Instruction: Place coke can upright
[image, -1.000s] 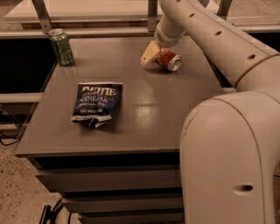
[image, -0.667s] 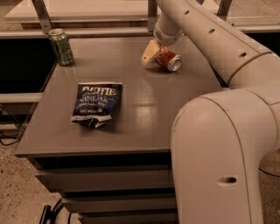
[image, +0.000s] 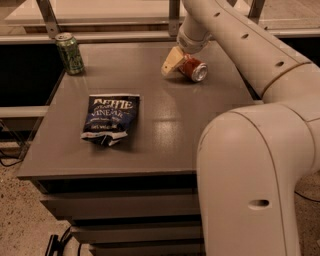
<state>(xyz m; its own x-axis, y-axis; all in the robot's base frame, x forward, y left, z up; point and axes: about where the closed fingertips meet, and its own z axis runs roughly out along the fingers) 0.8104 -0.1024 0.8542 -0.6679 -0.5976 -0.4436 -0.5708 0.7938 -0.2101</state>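
Note:
The coke can is red with a silver end. It lies on its side at the back right of the grey table, with that end facing front right. My gripper is down at the can's left end and touches it or nearly does. The wrist comes in from above and behind. The far side of the can is hidden by the gripper.
A green can stands upright at the table's back left corner. A dark blue chip bag lies flat left of centre. My large white arm link fills the right foreground. A metal rail runs behind the table.
The near arm link has shifted a little to the left. The gripper stays at the can, and the can has not moved.

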